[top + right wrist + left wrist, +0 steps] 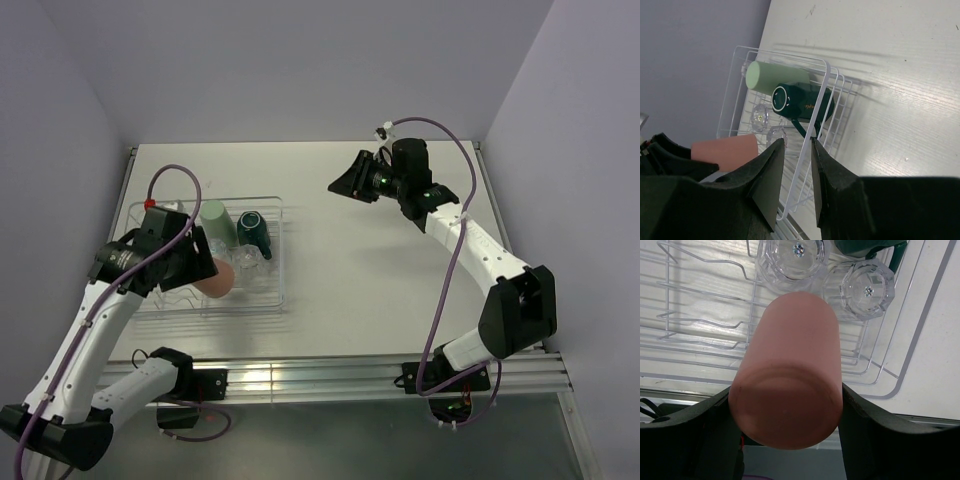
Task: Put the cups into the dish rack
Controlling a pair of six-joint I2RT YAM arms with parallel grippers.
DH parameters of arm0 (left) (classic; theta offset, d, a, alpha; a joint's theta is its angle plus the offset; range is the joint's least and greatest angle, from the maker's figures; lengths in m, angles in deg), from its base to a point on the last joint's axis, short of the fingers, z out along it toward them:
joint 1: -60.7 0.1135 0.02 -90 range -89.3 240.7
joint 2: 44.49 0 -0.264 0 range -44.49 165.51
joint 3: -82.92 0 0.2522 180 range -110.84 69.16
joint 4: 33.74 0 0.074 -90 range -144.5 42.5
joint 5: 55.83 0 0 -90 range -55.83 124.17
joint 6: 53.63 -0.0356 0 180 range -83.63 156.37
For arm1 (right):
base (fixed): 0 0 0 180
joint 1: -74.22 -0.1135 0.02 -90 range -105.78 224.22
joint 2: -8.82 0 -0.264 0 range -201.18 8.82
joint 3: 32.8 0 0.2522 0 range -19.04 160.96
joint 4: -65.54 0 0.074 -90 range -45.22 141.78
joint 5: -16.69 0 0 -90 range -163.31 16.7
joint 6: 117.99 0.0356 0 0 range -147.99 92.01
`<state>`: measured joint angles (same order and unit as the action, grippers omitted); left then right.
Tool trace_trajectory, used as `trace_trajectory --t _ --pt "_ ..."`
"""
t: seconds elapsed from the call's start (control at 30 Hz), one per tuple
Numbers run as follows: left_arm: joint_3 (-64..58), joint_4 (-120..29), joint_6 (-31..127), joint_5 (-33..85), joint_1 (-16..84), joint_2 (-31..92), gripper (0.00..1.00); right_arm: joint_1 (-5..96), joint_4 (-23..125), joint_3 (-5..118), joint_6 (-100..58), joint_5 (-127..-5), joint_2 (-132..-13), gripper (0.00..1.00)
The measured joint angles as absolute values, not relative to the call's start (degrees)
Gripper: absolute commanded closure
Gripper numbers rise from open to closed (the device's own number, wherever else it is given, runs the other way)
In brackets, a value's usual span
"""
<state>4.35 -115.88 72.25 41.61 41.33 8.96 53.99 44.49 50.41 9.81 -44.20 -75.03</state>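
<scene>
1. A white desk [380,260] with faint wood grain fills the middle.
2. Plain pale lavender-grey walls enclose it: back wall [300,70], left wall [50,150], right wall [585,150].
3. A silvery metal rail [330,372] runs along the desk's near edge.
4. The light is soft and even, and shadows are faint.

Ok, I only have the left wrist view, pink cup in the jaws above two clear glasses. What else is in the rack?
Observer: A pale green tumbler, at the dish rack's far end.
Operator: The teal mug, upright?
Observer: No, the dark teal mug is tipped, mouth facing down.
Operator: Right gripper busy?
Observer: No, it hangs over bare table, jaws empty, apart from the rack.
</scene>
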Motion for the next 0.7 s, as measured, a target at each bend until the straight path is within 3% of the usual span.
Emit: trace_trajectory --t 0.7 --pt "8.17 -113.04 73.30 43.10 39.65 14.78 1.00 53.99 44.46 50.41 9.37 -43.72 -76.76 0.65"
